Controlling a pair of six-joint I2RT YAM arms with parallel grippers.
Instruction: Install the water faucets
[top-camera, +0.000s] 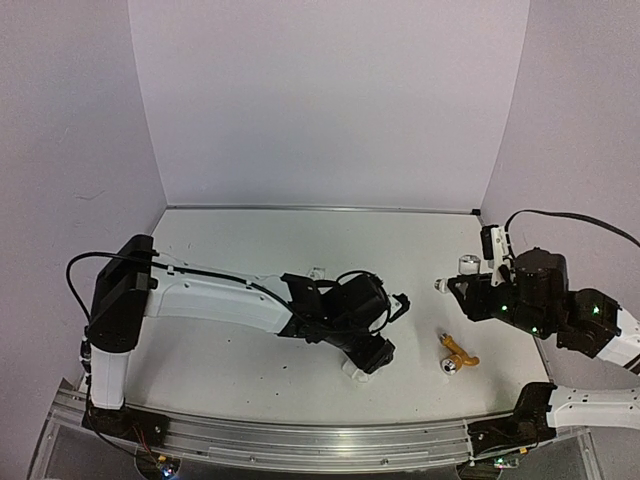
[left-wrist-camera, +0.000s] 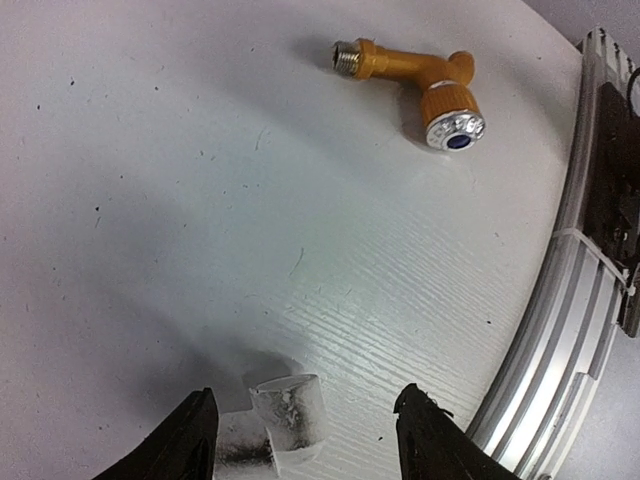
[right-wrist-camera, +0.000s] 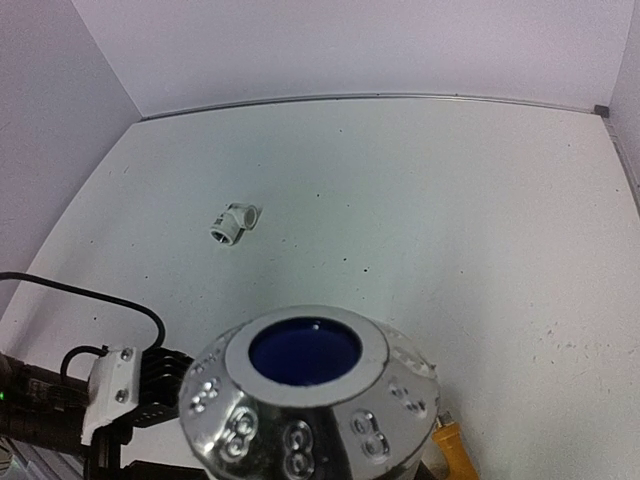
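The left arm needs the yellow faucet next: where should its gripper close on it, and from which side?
Grip the straight barrel of the yellow faucet, between its threaded end and the bend toward the silvery knob. It lies flat on the table, so come from straight above, fingers either side of the barrel; that probably leaves the threads free.

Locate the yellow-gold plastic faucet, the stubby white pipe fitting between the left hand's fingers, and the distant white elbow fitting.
Yellow-gold plastic faucet (left-wrist-camera: 410, 68): left wrist view, its body.
Stubby white pipe fitting (left-wrist-camera: 290, 415): left wrist view, its side.
Distant white elbow fitting (right-wrist-camera: 233, 222): right wrist view, its bend.
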